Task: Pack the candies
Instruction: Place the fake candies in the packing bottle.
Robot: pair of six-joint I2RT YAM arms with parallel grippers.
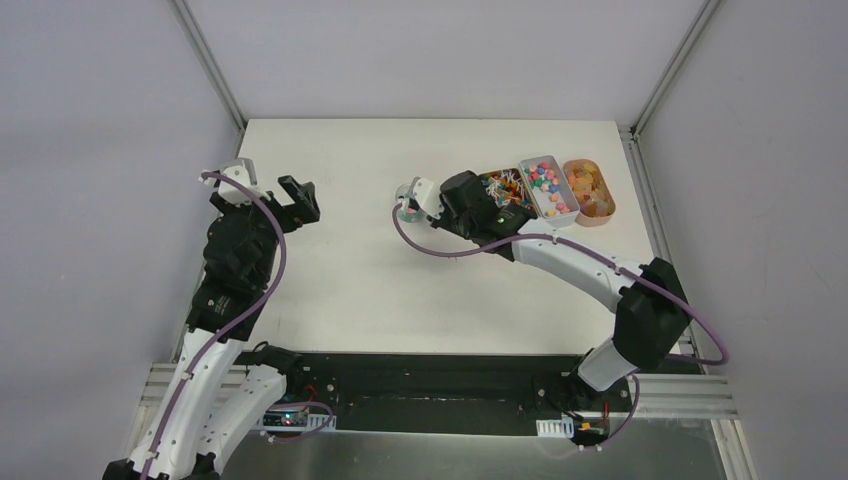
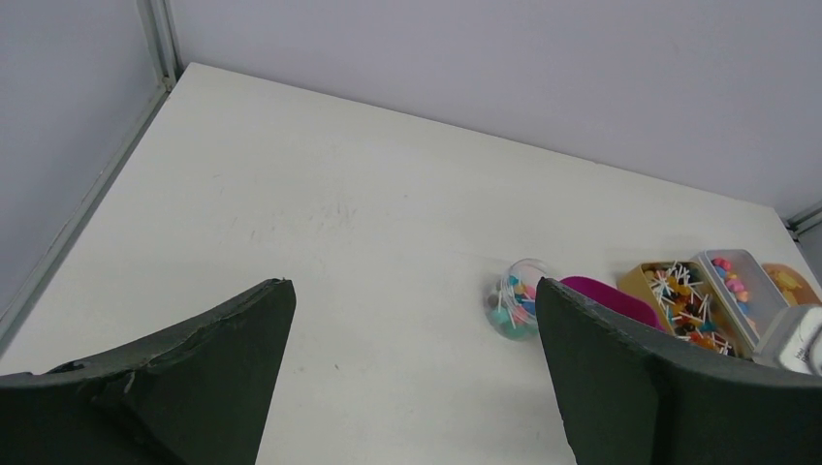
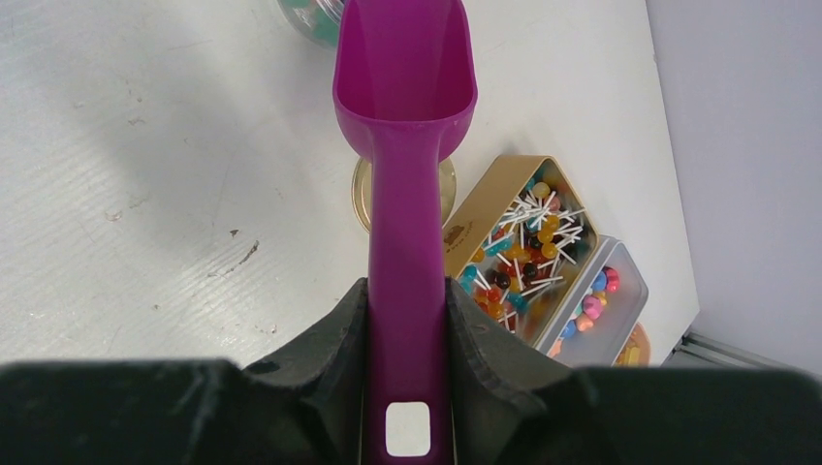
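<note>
The candies (image 1: 546, 187) lie in a clear oblong tin (image 3: 620, 310) at the back right, small pink, blue, yellow and red pieces (image 3: 593, 295). My right gripper (image 3: 407, 291) is shut on the handle of a purple scoop (image 3: 405, 87). Its bowl looks empty and points toward a small clear jar (image 3: 315, 17). That jar (image 2: 516, 298) holds a few coloured pieces and white sticks. In the top view the right gripper (image 1: 445, 205) sits just right of the jar (image 1: 407, 212). My left gripper (image 2: 415, 291) hangs open over bare table, far left of the jar (image 1: 298, 197).
A gold tin of lollipops (image 3: 523, 242) sits between the scoop and the candy tin. An orange container (image 1: 588, 192) stands beyond them, near the table's right edge. A round gold lid (image 3: 361, 194) lies flat under the scoop's neck.
</note>
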